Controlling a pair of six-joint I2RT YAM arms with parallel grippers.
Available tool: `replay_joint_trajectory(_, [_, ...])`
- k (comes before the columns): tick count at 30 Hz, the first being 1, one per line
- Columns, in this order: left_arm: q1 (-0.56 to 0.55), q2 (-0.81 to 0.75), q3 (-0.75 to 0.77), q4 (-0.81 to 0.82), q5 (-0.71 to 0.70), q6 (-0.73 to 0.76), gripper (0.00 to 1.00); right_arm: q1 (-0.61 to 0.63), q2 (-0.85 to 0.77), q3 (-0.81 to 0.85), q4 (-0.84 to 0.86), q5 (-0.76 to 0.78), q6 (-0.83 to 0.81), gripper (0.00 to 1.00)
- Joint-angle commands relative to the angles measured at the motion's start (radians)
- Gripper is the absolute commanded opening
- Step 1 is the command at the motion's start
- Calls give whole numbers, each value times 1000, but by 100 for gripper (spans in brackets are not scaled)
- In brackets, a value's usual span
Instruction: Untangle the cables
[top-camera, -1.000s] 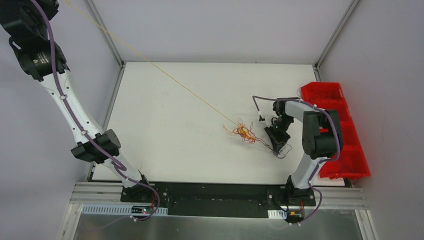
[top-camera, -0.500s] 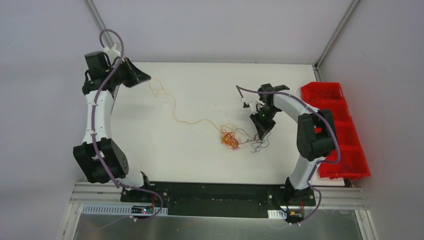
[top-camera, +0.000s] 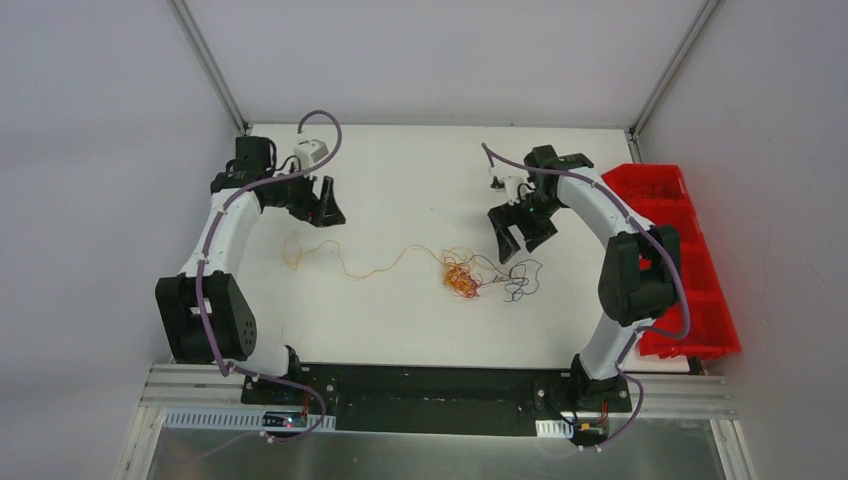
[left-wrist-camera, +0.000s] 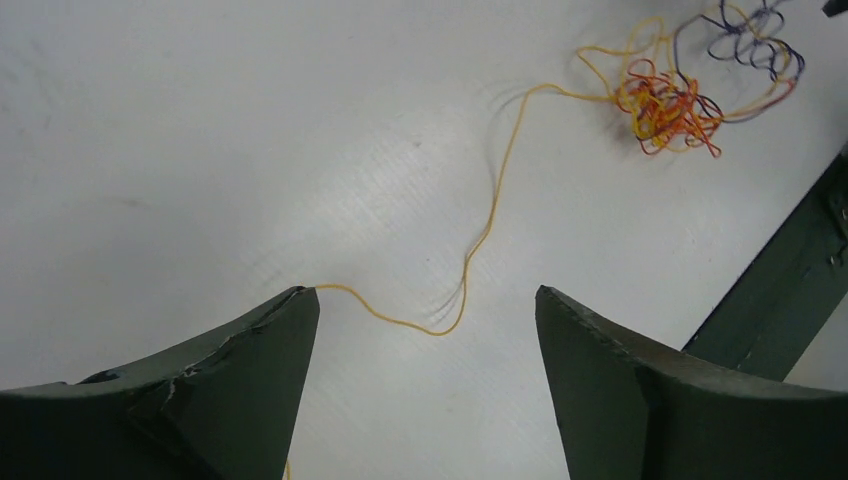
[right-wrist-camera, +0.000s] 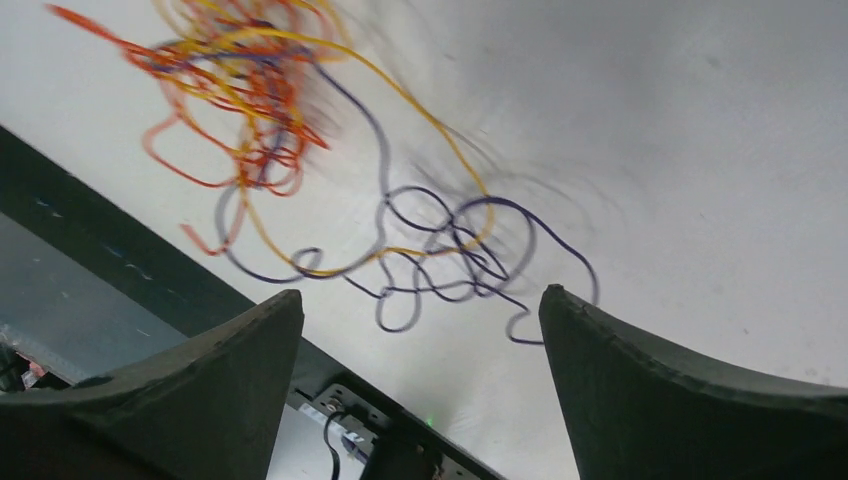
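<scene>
The cables lie mid-table: an orange, red and yellow tangle (top-camera: 460, 277) (left-wrist-camera: 665, 105) (right-wrist-camera: 250, 100), with dark purple loops (top-camera: 520, 280) (left-wrist-camera: 750, 40) (right-wrist-camera: 450, 250) just right of it. One long yellow strand (top-camera: 370, 268) (left-wrist-camera: 490, 200) snakes left from the tangle and ends in small curls under my left arm. My left gripper (top-camera: 320, 216) (left-wrist-camera: 427, 295) hovers open over that strand, which disappears behind its left finger; nothing sits between the jaws. The right gripper (top-camera: 520, 245) (right-wrist-camera: 421, 293) hangs open just behind the purple loops, holding nothing.
A red compartment bin (top-camera: 690, 260) stands along the table's right edge, beside the right arm. The black base rail (top-camera: 430, 385) (left-wrist-camera: 780, 290) (right-wrist-camera: 100, 260) runs along the near edge. Metal frame posts rise at the table's back corners.
Both grippers have opened. The left arm swung down and right to the table, and the once-taut yellow strand now lies slack. The right gripper let go of the purple loops and pulled back.
</scene>
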Motion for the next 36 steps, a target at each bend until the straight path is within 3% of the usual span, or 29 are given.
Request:
replay_joint_trajectory(1, [-62, 34, 43, -17, 146, 189, 85, 126, -47, 65, 25, -134, 85, 92])
replay_joint_trajectory(4, [-79, 74, 50, 49, 177, 120, 95, 193, 15, 92, 88, -147, 75, 92])
replay_joint_trajectory(9, [-76, 158, 64, 161, 137, -161, 95, 318, 105, 117, 226, -101, 69, 92])
replay_joint_trajectory(13, [-77, 244, 96, 166, 119, -293, 91, 387, 161, 91, 267, -61, 49, 83])
replay_joint_trajectory(16, [-93, 310, 114, 166, 126, -347, 88, 402, 159, -1, 322, -22, -6, 67])
replay_joint_trajectory(20, [-159, 399, 148, 165, 131, -355, 82, 405, 91, -121, 433, -3, -74, 25])
replay_joint_trajectory(23, [-233, 478, 181, 166, 146, -367, 79, 409, 28, -162, 490, -5, -112, 1])
replay_joint_trajectory(30, [-356, 611, 256, 166, 232, -390, 76, 415, -20, -172, 486, -5, -156, 0])
replay_joint_trajectory(36, [-444, 630, 195, 166, 242, -381, 74, 415, -54, -192, 493, 6, -157, 0])
